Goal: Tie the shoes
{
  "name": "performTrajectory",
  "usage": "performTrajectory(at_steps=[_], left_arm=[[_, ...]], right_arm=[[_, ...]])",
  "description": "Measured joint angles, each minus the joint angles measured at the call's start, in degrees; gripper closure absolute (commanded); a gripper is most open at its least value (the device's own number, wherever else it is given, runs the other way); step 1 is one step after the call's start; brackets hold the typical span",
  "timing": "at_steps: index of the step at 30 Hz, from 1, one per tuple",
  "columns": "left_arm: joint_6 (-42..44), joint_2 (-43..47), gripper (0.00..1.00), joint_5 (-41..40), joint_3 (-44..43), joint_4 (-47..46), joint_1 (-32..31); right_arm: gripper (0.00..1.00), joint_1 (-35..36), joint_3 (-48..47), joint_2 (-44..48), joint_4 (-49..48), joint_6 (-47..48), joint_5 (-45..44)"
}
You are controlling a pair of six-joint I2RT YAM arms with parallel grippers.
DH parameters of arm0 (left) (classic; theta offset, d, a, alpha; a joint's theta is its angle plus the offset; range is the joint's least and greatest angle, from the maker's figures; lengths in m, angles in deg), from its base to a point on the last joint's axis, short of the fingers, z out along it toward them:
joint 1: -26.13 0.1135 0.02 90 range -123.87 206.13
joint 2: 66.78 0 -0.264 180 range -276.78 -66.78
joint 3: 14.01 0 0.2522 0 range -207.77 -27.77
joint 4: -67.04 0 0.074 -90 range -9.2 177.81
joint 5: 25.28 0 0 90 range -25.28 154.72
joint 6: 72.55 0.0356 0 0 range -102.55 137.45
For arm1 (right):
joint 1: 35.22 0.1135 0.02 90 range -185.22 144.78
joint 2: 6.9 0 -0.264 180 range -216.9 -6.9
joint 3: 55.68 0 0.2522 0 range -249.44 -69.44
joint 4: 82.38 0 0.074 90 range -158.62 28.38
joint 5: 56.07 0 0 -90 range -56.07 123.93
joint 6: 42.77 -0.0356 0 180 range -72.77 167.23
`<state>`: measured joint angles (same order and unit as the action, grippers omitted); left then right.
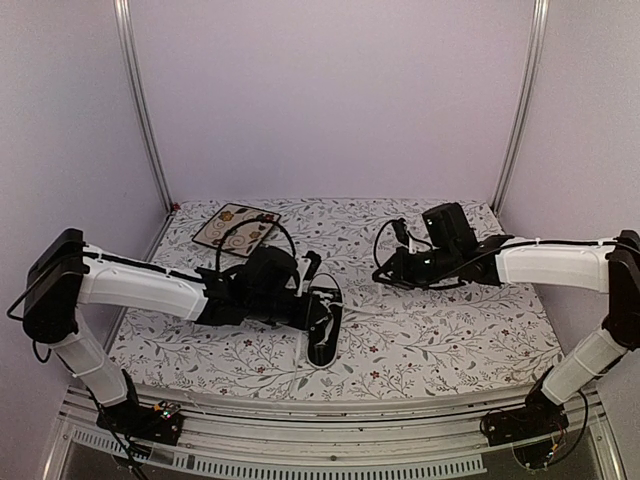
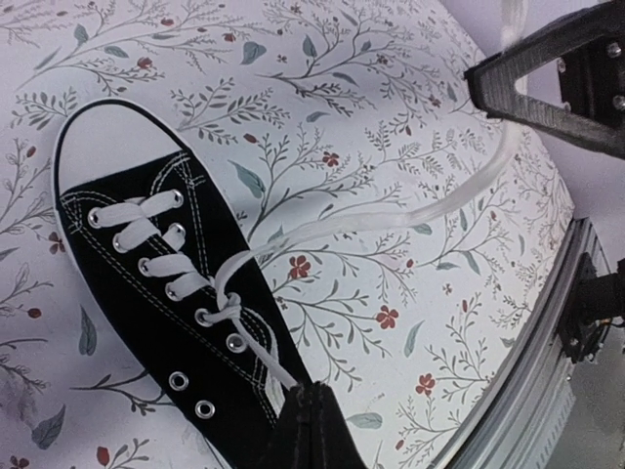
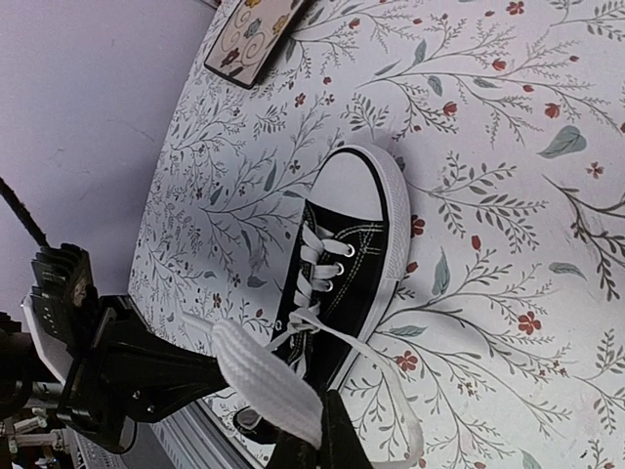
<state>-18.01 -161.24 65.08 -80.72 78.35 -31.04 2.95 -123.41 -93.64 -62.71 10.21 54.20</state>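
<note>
The black sneaker with white laces lies on the table between my arms, with its white toe cap toward the back edge. A first knot sits over its eyelets. My left gripper is shut on one white lace end, just beside the shoe's heel end, and it also shows in the top view. My right gripper is shut on the other lace end. That lace is drawn out to the right of the shoe. In the top view the right gripper is right of the shoe.
A square floral-patterned plate lies at the back left and also shows in the right wrist view. The floral tablecloth covers the table. The metal front rail runs close to the shoe. Purple walls enclose the back and sides.
</note>
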Motion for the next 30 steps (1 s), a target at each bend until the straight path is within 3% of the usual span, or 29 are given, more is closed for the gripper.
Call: performTrajectory(at_steps=[12, 17, 19, 21, 24, 30], left_arm=[[-0.33, 1.22, 1.00, 0.17, 5.35, -6.93, 2.93], [-0.33, 2.19, 1.00, 0.28, 6.91, -9.99, 2.93], [-0.33, 2.21, 1.00, 0.33, 7.17, -10.75, 2.95], [-0.35, 2.21, 1.00, 0.42, 7.48, -11.41, 2.97], [-0.44, 2.21, 1.00, 0.46, 7.98, -11.89, 2.97], [-1.46, 2.64, 1.00, 0.52, 9.09, -12.52, 2.97]], right_arm=[[0.97, 4.44, -24.72, -20.59, -4.31, -0.42, 6.01], [0.88, 7.37, -28.57, -26.97, -7.32, -2.67, 8.79], [0.83, 8.07, -29.20, -28.89, -7.32, -3.17, 9.73], [0.65, 8.50, -29.97, -30.67, -6.78, -3.54, 10.64], [0.48, 8.70, -30.21, -31.69, -5.70, -3.50, 11.17], [0.32, 8.00, -30.27, -30.25, -3.32, -1.64, 8.74]])
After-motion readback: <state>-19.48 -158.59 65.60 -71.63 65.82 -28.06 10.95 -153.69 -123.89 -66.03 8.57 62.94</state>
